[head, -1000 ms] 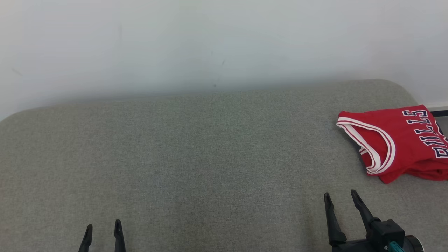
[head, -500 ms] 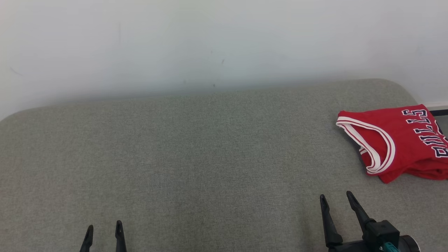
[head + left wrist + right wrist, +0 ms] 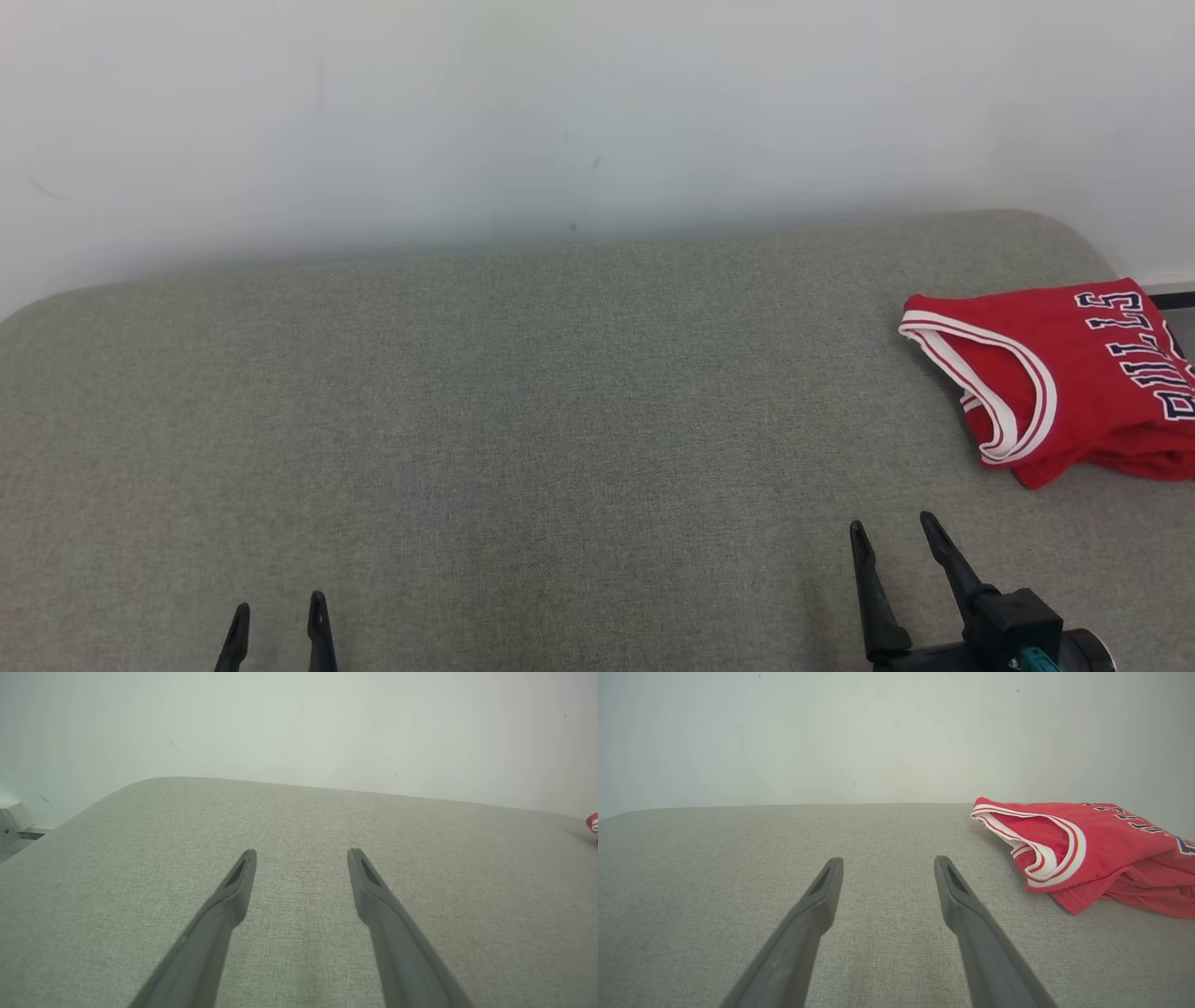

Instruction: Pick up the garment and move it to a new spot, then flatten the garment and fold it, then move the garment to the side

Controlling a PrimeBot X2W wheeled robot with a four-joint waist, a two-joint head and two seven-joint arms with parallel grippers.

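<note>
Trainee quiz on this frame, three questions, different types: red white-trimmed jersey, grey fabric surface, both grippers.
1. True or false: the red sleeveless jersey with white trim lies at the right end of the grey fabric-covered surface.
2. Of the left gripper and the right gripper, which is nearer the jersey? A) left B) right
3. Fill in: both grippers' jaws stand ___.
Key: 1 true; 2 B; 3 open.

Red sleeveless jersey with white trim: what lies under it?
The red sleeveless jersey lies on the grey woven fabric surface. Whatever is beneath its folded layers is covered and cannot be seen.
</note>
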